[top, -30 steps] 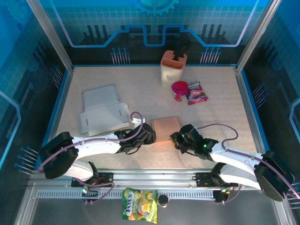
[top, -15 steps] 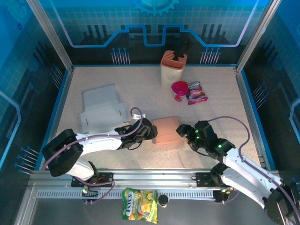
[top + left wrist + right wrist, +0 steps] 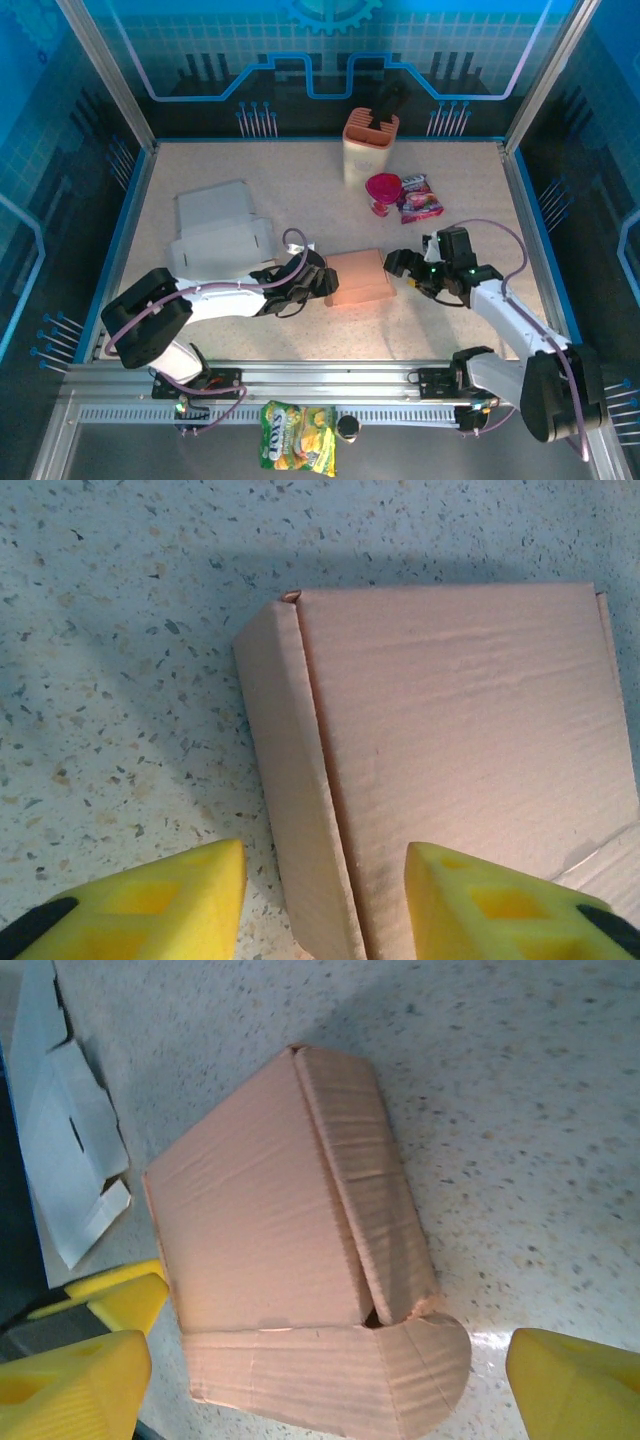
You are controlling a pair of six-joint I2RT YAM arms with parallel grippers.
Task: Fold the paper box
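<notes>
Speckled desk point(image 3: 480, 200), centre frame: brown paper box point(image 3: 358, 277) between half-spread left pincer point(image 3: 325, 283) and wide-spread right pincer point(image 3: 401, 270).

Tan paper box point(image 3: 358, 277) on beige speckled table point(image 3: 300, 190) (other flat blank point(image 3: 215, 235): white), w/ yellow pincer fingertips point(image 3: 470, 900).

At the back of your desk point(image 3: 480, 200) stands an orange-and-cream holder point(image 3: 368, 148) with a dark handle point(image 3: 388, 100) sticking up from it. Just in front of it you have a small pink cup point(image 3: 382, 192), with a pink snack packet point(image 3: 420, 198) touching its right side. A flat white cardboard blank point(image 3: 215, 240) lies well apart on the left. A yellow-green snack bag point(image 3: 298, 448) rests below the near rail.
</notes>
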